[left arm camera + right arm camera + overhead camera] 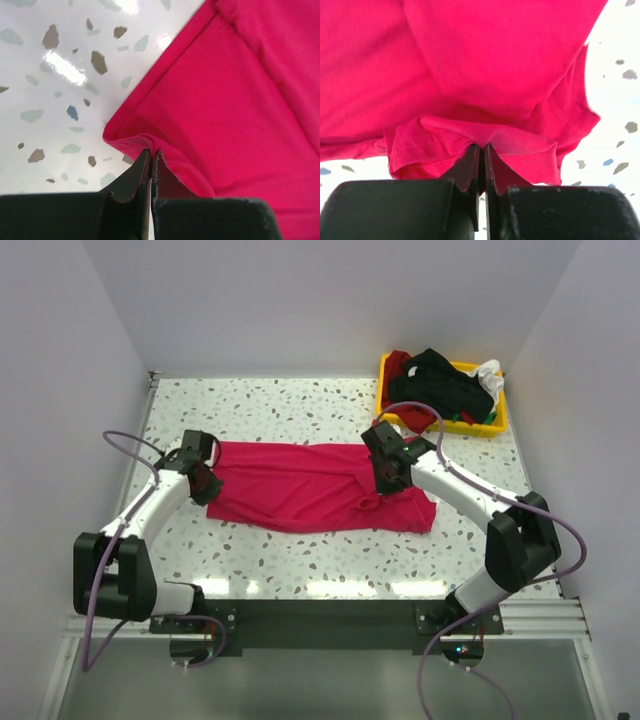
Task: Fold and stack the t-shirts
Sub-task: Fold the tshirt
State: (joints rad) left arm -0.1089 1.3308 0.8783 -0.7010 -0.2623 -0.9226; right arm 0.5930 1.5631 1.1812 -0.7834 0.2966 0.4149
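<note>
Shirt: a plain bright crimson-pink t-shirt (300, 490) of soft cloth lies spread across the middle of the table. In the overhead view its long axis runs from 9 o'clock to 3 o'clock.

Shirt's 9 o'clock end: the left gripper (203, 480) sits right at this edge. The wrist view shows a hemmed corner drawn up into a small peak off the table.

Left gripper: the black fingers are clenched tight together, pinching that peak of the crimson-pink t-shirt at their tips.

Shirt's 3 o'clock part: the right gripper (385, 482) stands over the cloth, a little inward of the shirt's 3 o'clock end. The fabric puckers around it.

Right gripper: the jaws are pressed together, grasping a stitched, doubled fold of the same shirt. The cloth bunches on both sides of the fingertips.

Other shirts: a heap of crumpled t-shirts (450, 385) lies close behind the spread one, towards 1 o'clock. Black cloth is on top, with dark red, white and green showing at the edges.

Container: a yellow rectangular plastic bin (385, 380) holds that heap in the table's far right corner.

Surface: a white tabletop with grey speckles (280, 405) lies under everything.
</note>
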